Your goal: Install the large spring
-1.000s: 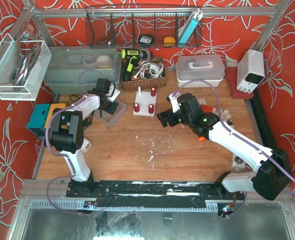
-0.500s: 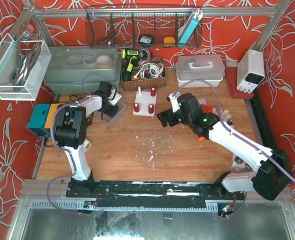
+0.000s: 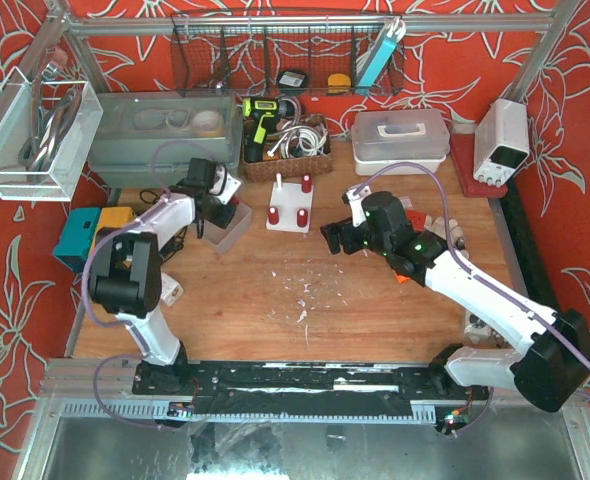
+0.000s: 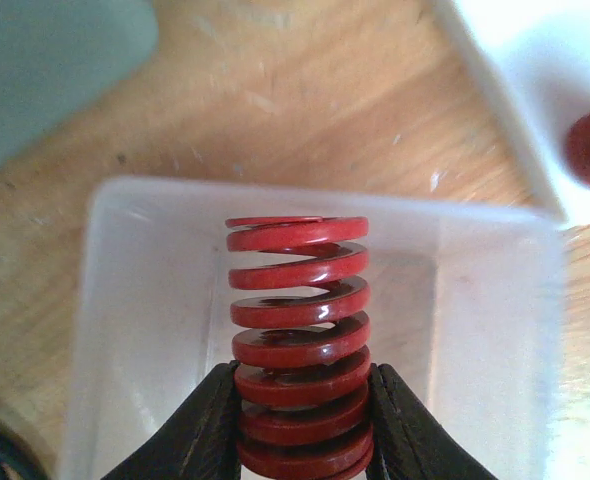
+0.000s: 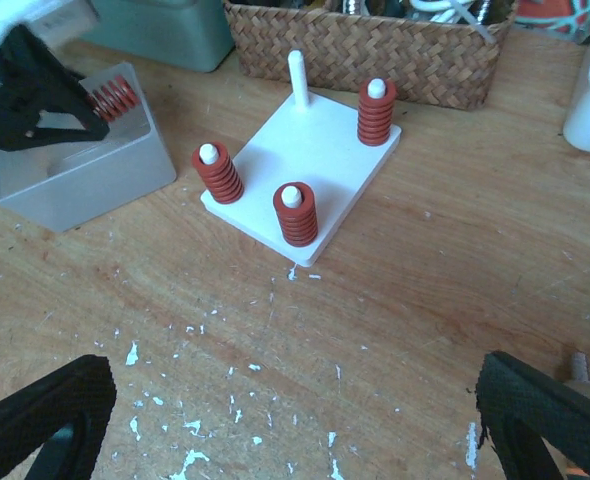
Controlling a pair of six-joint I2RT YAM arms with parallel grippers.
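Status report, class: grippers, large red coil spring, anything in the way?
Left gripper shut on large red coil spring at clear plastic bin. Right gripper open. Bare white peg unobstructed.

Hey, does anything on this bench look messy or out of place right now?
White flecks are scattered over the table in front of the peg board. One peg is bare, likely awaiting the large spring. Otherwise nothing stands out.

The spring (image 4: 300, 330) was glossy red, its bin (image 4: 125, 330) frosted white, the left claw (image 4: 302, 425) black, the table (image 4: 305, 110) pale scuffed wood.
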